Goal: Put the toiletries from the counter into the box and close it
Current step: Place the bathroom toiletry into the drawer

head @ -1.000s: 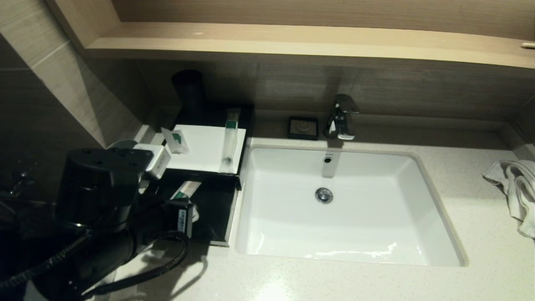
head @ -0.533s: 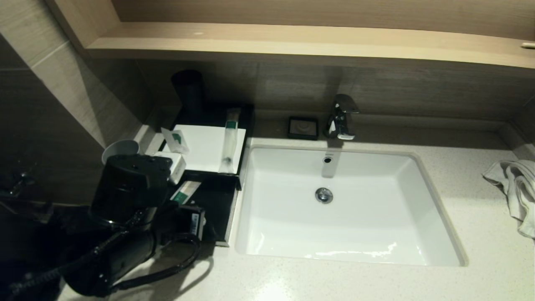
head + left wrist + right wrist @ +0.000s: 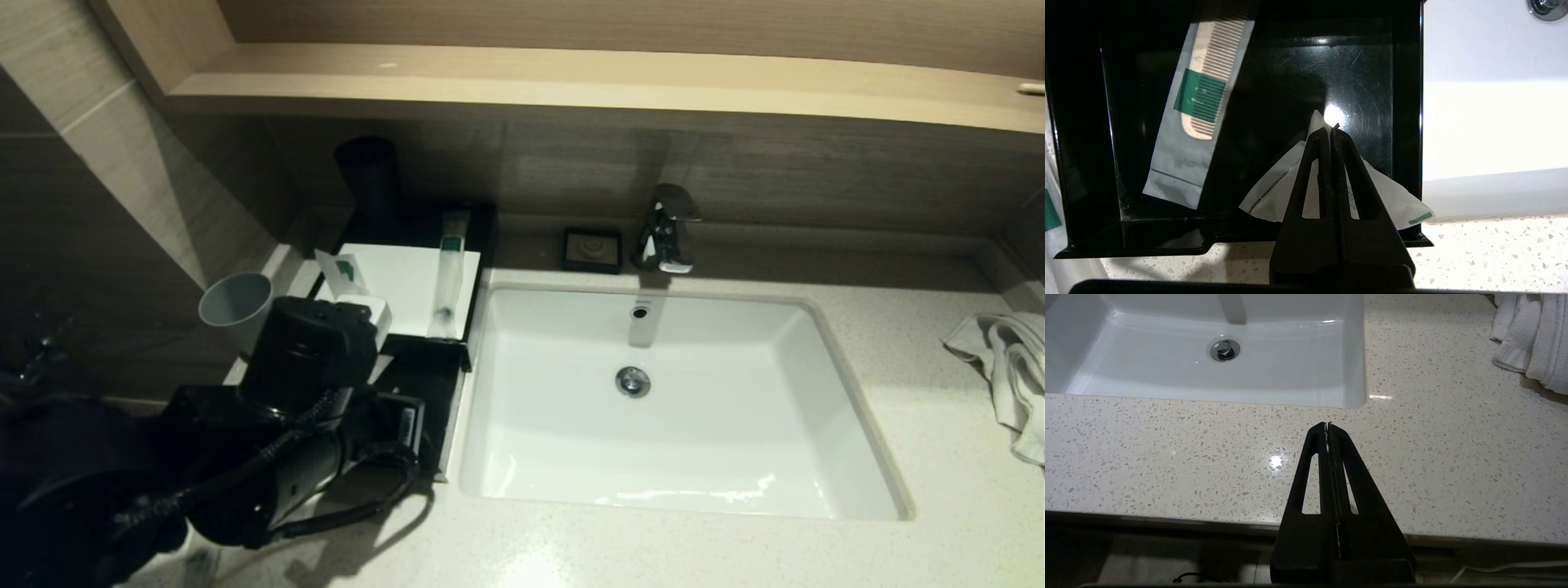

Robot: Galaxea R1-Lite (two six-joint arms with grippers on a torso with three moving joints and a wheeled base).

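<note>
The counter (image 3: 939,490), a pale speckled stone slab, runs under a wooden shelf (image 3: 571,77), with a white rectangular basin (image 3: 678,408) sunk into it and a chrome tap (image 3: 669,229) behind. A white towel (image 3: 1004,367) lies crumpled at the far right of the slab. Left of the basin stands the box (image 3: 408,286), low and black with a flat white top; its drawer (image 3: 1363,81) is pulled out toward the robot. The left arm reaches in from the lower left and hangs over the open drawer, its wrist covering most of it in the head view. The left gripper (image 3: 1331,132) points down into the drawer, its jaws pressed together on a white sachet (image 3: 1274,192) with a green mark, which fans out on both sides of the fingers above the drawer's glossy floor. Beside it in the drawer lies a comb packet (image 3: 1198,106) with a green band. On the box top rest a long slim packet (image 3: 447,278) and a small sachet (image 3: 343,269). A grey cup (image 3: 235,300) stands left of the box. The right gripper (image 3: 1328,426) hovers over the counter's front edge, jaws together and holding nothing.
</note>
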